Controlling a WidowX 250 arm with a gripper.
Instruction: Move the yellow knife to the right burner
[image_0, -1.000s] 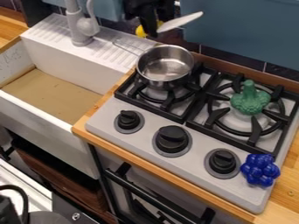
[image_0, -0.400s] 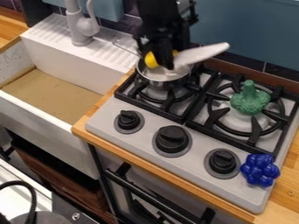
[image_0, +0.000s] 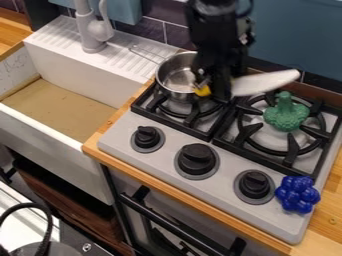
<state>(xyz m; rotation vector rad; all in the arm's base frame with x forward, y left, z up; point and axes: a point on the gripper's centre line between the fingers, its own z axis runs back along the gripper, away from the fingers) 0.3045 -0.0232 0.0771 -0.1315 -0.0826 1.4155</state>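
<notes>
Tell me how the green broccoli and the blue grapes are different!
The broccoli is green, the grapes blue. The broccoli has a stalk; the grapes are round balls bunched together. The broccoli sits on the right burner, the grapes beside a knob. Both look bumpy.

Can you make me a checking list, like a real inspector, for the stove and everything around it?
Surface: gray stove top with wooden counter along its edges.
Job's things: yellow-handled knife, up in the air; right burner, with green toy broccoli on it.
Clutter: metal pot on the left burner; blue bumpy toy at the stove's front right corner.
Grippers: one black end effector, holding the knife.
Cables: one black, curved cable, lower left.
Surroundings: white sink and gray faucet to the left.
</notes>
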